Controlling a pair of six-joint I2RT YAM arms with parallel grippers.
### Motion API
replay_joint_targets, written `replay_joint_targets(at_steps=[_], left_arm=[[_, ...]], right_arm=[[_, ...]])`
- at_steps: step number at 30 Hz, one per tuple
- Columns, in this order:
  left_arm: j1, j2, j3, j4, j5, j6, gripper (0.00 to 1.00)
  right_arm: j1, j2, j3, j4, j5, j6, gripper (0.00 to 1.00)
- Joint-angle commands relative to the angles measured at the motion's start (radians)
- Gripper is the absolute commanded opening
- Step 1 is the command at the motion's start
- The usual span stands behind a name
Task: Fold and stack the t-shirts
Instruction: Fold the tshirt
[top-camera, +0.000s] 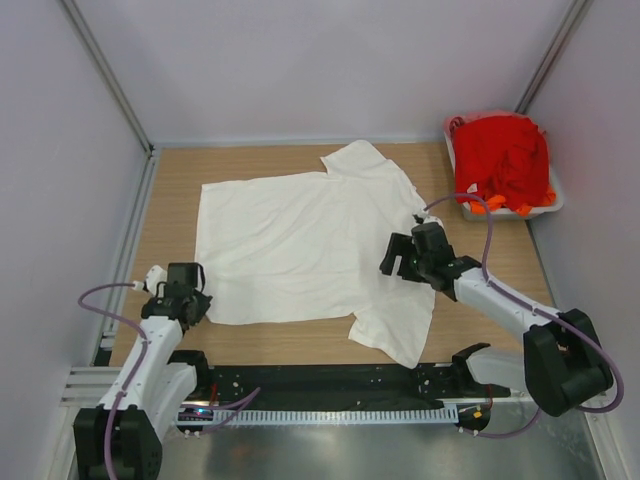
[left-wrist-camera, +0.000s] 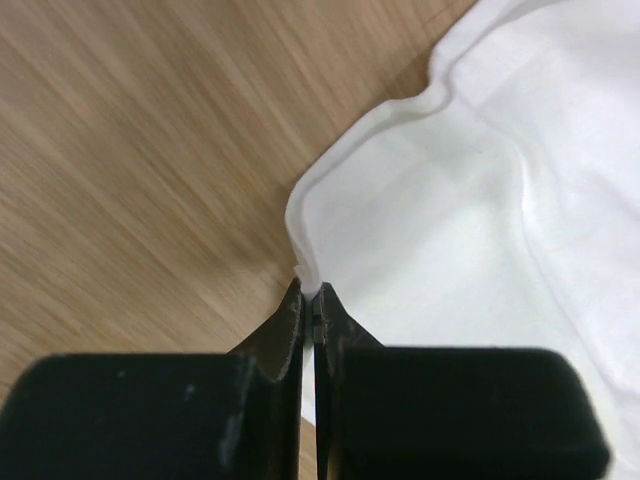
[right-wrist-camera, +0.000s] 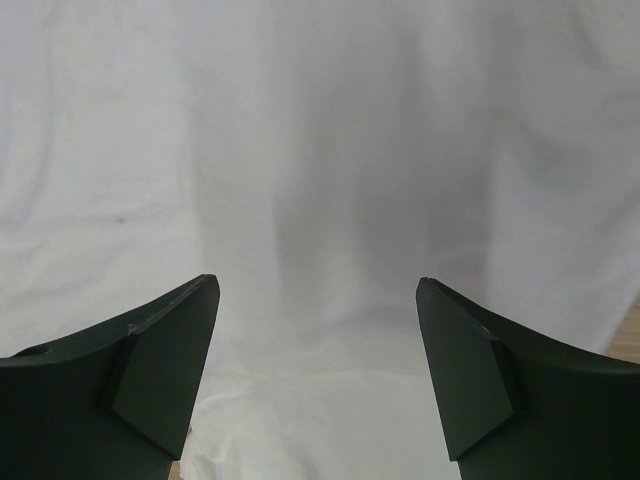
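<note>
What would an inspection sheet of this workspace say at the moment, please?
Surface: wooden table, the shirt covering its middle.
Job's things: white shirt spread flat, unfolded; red shirts heaped in the tub at the far right.
Clutter: nothing seen.
Claws: left claw shut on the white shirt's near left corner; right claw open, over its right side.
Cables: purple cables loop along both arms.
Surroundings: pale walls on three sides.

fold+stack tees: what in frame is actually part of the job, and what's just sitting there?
Job:
- white t-shirt, spread flat
- red and orange t-shirts, heaped in the pale plastic tub
- left gripper, shut on the white t-shirt's edge
- right gripper, open over it

Just there:
- pale plastic tub
- wooden table
</note>
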Motion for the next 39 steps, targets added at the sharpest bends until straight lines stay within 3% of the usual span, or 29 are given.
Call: replay_joint_targets(at_steps=[1, 6, 9, 12, 13, 17, 20, 30, 32, 37, 39], left_arm=[[0.007, -0.004, 0.062, 0.065, 0.004, 0.115, 0.00], [0.005, -0.003, 0.041, 0.168, 0.076, 0.184, 0.00], [0.005, -0.030, 0.021, 0.214, 0.102, 0.208, 0.00], [0.005, -0.052, 0.016, 0.230, 0.130, 0.233, 0.00], [0.005, -0.053, 0.014, 0.240, 0.138, 0.240, 0.00], [0.005, -0.055, 0.004, 0.259, 0.175, 0.251, 0.00], [0.005, -0.066, -0.005, 0.269, 0.190, 0.256, 0.00], [0.005, -0.095, -0.016, 0.272, 0.187, 0.250, 0.00], [0.005, -0.093, -0.018, 0.273, 0.187, 0.250, 0.00], [0.005, -0.093, -0.016, 0.268, 0.187, 0.247, 0.00], [0.005, -0.095, -0.012, 0.257, 0.201, 0.237, 0.00]], right_arm=[[-0.005, -0.082, 0.047, -0.080, 0.122, 0.004, 0.86], [0.026, -0.235, 0.018, -0.336, 0.176, 0.191, 0.87], [0.154, -0.343, -0.049, -0.447, 0.239, 0.386, 0.86], [0.384, -0.292, -0.059, -0.525, 0.332, 0.556, 0.88], [0.529, -0.210, -0.046, -0.572, 0.359, 0.601, 0.88], [0.797, -0.062, 0.038, -0.698, 0.490, 0.823, 0.88], [0.858, -0.021, 0.037, -0.725, 0.498, 0.902, 0.83], [0.868, -0.067, -0.066, -0.741, 0.520, 0.939, 0.64], [0.868, -0.068, -0.094, -0.688, 0.492, 0.927, 0.56], [0.875, -0.100, -0.100, -0.663, 0.506, 0.904, 0.11], [0.879, -0.106, -0.091, -0.678, 0.517, 0.888, 0.01]])
